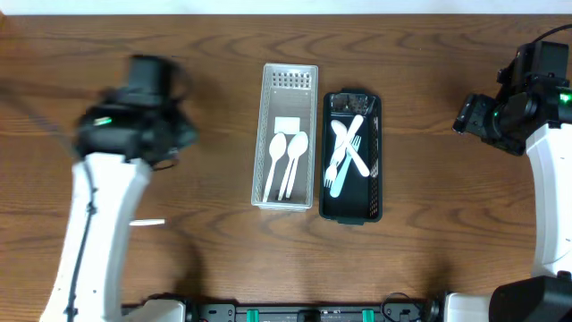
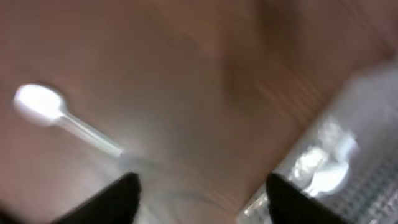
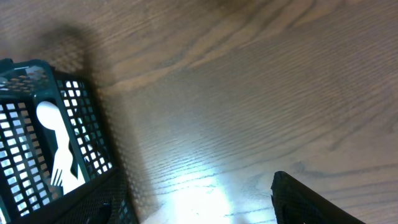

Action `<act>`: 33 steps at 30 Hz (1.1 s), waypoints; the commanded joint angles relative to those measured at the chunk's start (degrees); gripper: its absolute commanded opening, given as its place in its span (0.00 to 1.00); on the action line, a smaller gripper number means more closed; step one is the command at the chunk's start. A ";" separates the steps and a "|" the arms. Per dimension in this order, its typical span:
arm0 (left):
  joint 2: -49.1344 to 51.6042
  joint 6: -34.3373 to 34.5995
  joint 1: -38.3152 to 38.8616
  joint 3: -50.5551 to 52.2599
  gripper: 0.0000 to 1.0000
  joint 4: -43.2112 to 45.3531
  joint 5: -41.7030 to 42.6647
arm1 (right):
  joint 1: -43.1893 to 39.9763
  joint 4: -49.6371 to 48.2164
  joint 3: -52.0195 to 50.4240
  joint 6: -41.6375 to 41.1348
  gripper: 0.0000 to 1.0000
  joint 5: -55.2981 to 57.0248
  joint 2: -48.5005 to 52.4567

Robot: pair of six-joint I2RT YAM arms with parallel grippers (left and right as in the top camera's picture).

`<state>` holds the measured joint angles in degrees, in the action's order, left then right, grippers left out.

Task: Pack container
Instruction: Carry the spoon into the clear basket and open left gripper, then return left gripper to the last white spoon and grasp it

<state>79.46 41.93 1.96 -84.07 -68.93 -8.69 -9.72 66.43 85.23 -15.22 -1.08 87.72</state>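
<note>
Wooden worktop (image 1: pixel 214 54); at its middle a white basket (image 1: pixel 264 134) with a black basket (image 1: pixel 323 170) just beside it; left fingers (image 2: pixel 121 196) wide, empty; right fingers (image 3: pixel 311 202) wide, empty, near the black basket; three spoons (image 1: pixel 288 156) in the white basket, cutlery (image 1: pixel 349 148) in the black; a loose spoon (image 2: pixel 43 106) lies on the worktop by the left fingers.

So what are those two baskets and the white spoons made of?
White basket: apparently moulded plastic, matte, given its perforated grid walls. Black basket: likely the same plastic, same lattice pattern. Spoons: probably thin plastic, uniformly white and smooth-looking.
</note>
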 commanded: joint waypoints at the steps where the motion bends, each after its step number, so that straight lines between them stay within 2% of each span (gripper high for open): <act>1: -0.72 10.75 -8.85 1.49 0.84 -0.98 -1.29 | -0.07 0.07 0.15 0.74 0.79 0.20 -0.37; 8: 0.72 12.81 -27.21 9.97 0.89 2.36 4.70 | -0.07 0.15 0.15 0.74 0.79 0.20 -0.37; 13: 2.95 12.70 -35.01 18.60 0.90 9.01 8.61 | -0.07 0.15 0.15 0.74 0.79 0.20 -0.37; 16: 4.57 9.68 -37.11 23.28 0.89 13.97 9.81 | -0.07 0.07 0.15 0.72 0.79 0.20 -0.37; 19: 6.75 5.70 -37.57 26.53 0.95 18.32 9.81 | -0.07 0.02 0.15 0.72 0.79 0.20 -0.37; 22: 9.35 2.67 -37.57 28.74 0.96 21.68 9.81 | -0.07 0.04 0.15 0.72 0.79 0.17 -0.37; 33: 18.60 2.64 -37.57 29.86 0.96 25.49 13.90 | -0.07 0.26 0.15 0.70 0.78 0.17 -0.37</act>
<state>95.98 45.60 -35.42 -54.65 -44.01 2.87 -9.72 66.48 85.23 -15.22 -1.08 87.72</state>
